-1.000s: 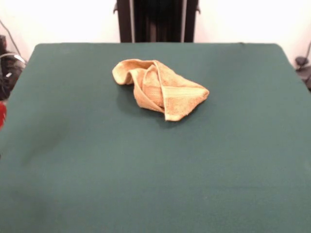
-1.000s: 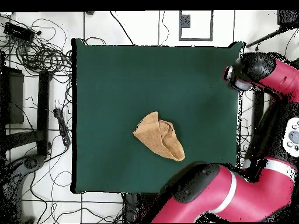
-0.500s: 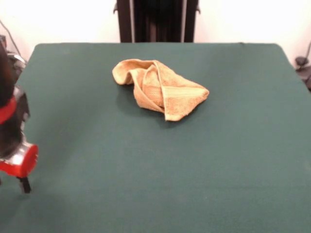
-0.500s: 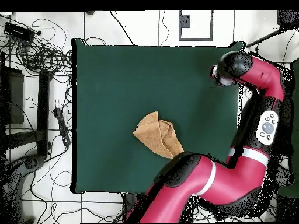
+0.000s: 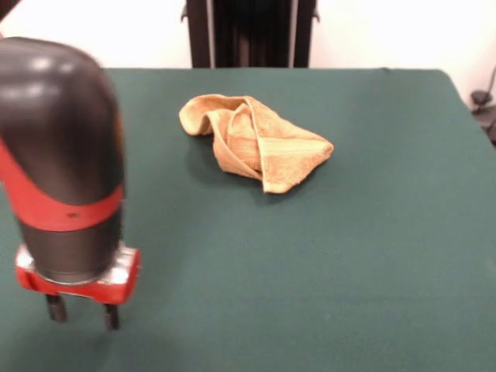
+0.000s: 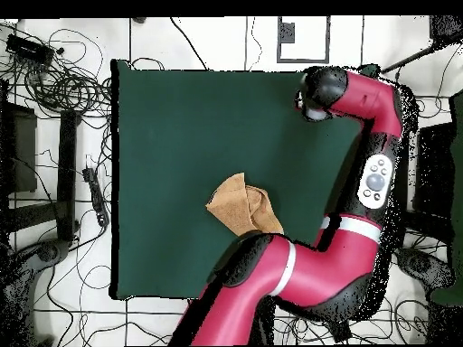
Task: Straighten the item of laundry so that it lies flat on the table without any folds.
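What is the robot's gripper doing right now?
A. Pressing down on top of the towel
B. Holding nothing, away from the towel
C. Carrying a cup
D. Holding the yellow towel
B: the gripper is open with nothing between its fingers and stands over bare table, well apart from the crumpled towel.

towel [image 5: 256, 141]: 1 | table [image 5: 349, 256]: 1 | arm [image 6: 362, 226]: 1 | gripper [image 5: 80, 312]: 1, with 2 fingertips [image 5: 55, 308] showing | floor cables [image 6: 54, 81]: many, tangled, count cannot be told
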Tool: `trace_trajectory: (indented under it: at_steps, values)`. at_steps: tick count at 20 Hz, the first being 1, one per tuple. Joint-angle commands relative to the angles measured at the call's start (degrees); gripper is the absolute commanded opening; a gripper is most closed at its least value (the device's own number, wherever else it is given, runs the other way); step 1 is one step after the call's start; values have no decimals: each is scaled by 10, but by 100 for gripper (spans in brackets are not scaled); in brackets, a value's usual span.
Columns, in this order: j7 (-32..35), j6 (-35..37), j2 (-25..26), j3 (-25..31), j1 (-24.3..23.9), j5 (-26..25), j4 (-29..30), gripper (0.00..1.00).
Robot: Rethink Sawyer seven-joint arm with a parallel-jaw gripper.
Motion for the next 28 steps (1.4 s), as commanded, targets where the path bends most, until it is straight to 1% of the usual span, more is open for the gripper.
trace_trajectory:
  at_steps: [1, 5, 7, 9, 11, 12, 16, 18, 20, 23, 25, 28]
  values:
    - [53, 78, -6, 29, 44, -9, -3, 100]
    - [35, 87, -7, 31, 42, -10, -13, 100]
    - [32, 93, -17, 26, 42, -4, -5, 100]
    - [34, 88, -34, 16, 41, 4, 19, 100]
    - [34, 69, -52, 7, 37, 12, 59, 100]
    - [35, 48, -61, 1, 33, 14, 87, 100]
    - [19, -32, -68, 1, 17, 16, 168, 100]
    - [14, -57, -61, 9, 16, 14, 181, 100]
    - [16, -65, -54, 16, 23, 12, 179, 100]
    - [49, -67, -48, 16, 39, 7, 175, 100]
    - [80, -64, -42, 14, 50, 6, 164, 100]
    - [84, -42, -28, 13, 65, 0, 131, 100]
